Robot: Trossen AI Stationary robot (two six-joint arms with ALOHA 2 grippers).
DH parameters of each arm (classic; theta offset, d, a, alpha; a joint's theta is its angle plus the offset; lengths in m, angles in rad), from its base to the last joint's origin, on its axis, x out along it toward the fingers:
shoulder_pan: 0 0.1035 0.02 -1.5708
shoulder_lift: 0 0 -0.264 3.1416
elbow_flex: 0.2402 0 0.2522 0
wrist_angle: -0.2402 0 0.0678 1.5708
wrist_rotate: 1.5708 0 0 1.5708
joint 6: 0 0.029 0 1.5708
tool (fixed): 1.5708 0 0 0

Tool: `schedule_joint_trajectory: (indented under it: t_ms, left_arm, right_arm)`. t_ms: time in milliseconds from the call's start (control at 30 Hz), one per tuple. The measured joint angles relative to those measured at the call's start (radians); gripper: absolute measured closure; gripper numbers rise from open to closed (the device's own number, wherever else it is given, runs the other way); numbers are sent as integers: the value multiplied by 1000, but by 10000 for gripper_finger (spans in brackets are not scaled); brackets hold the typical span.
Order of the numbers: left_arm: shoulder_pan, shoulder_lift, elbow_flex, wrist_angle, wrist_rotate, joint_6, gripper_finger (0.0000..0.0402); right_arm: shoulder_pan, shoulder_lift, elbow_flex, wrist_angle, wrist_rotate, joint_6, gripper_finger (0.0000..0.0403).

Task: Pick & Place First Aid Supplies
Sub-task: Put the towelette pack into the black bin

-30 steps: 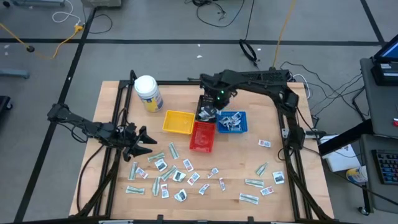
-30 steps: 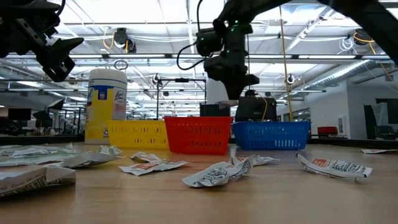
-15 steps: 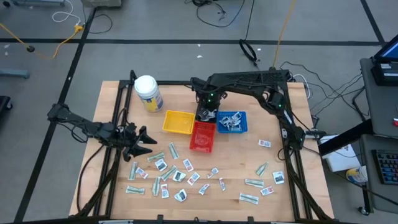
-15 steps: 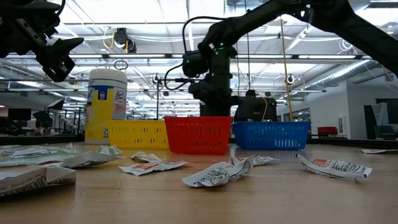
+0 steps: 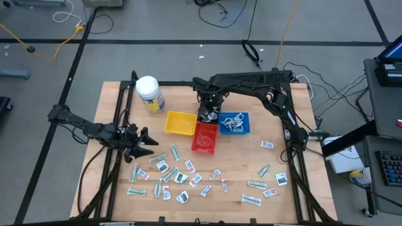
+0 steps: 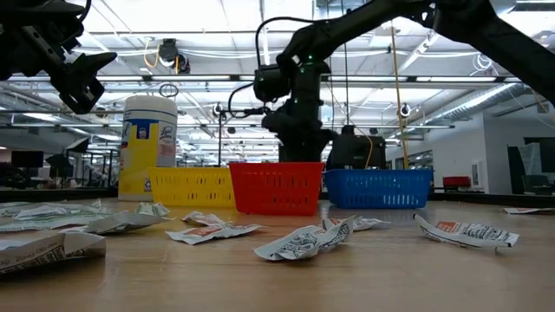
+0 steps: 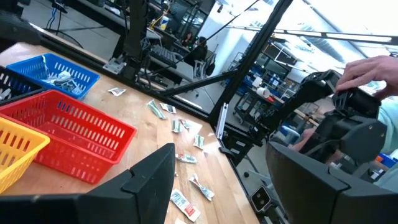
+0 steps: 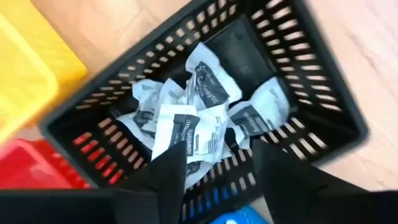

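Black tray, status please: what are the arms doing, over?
Right gripper over black tray, jaws open, white packets piled inside. Left gripper idle beside loose packets, jaws open. Nothing in the way.

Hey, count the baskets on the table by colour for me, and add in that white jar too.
yellow basket: 1
red basket: 1
blue basket: 1
black basket: 1
white jar: 1
Total: 5
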Motion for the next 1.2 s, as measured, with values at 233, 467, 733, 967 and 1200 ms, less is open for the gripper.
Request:
schedule_joint_trajectory:
  t_ms: [233,467,733,967,1200]
  left_arm:
    - [0,0,0,0,0,0,144]
    - [0,0,0,0,0,0,144]
    - [0,0,0,0,0,0,144]
    - [0,0,0,0,0,0,144]
    - [0,0,0,0,0,0,144]
  right_arm:
    - [5,-54,0,-13,-2,190,208]
    - [23,-92,-2,-68,-4,368,213]
    - [58,-95,-11,-109,-1,589,212]
    - [194,-105,-11,-144,16,620,211]
    - [412,-152,-11,-149,26,697,211]
